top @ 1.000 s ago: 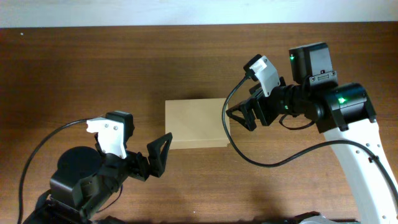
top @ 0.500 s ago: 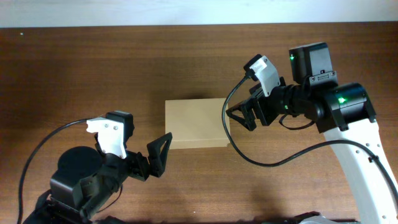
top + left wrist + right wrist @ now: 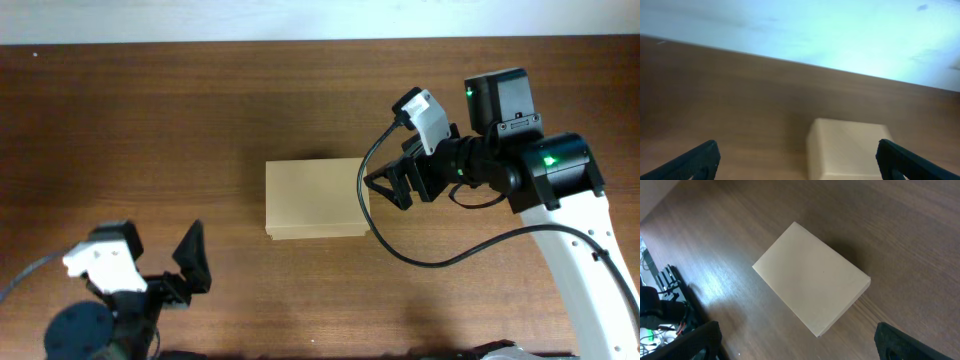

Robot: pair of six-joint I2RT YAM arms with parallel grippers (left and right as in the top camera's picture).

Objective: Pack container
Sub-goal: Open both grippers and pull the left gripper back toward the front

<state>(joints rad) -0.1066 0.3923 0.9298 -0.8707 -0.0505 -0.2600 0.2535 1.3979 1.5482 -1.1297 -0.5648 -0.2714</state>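
Note:
The container [image 3: 316, 198] is a plain tan cardboard box with its lid shut, lying flat in the middle of the wooden table. It also shows in the left wrist view [image 3: 850, 148] and in the right wrist view [image 3: 811, 276]. My left gripper [image 3: 190, 258] is open and empty, high at the front left, well apart from the box. My right gripper [image 3: 385, 185] is open and empty, hovering just beyond the box's right edge. In the wrist views only the dark fingertips show, spread wide, left [image 3: 797, 157] and right [image 3: 796, 340].
The brown wooden table [image 3: 200, 110] meets a pale wall along the far edge. A black cable [image 3: 440, 262] loops from the right arm over the table to the right of the box. No stationery items are in view.
My left arm has pulled back toward the front left corner, away from the box. The right arm and the box have not moved.

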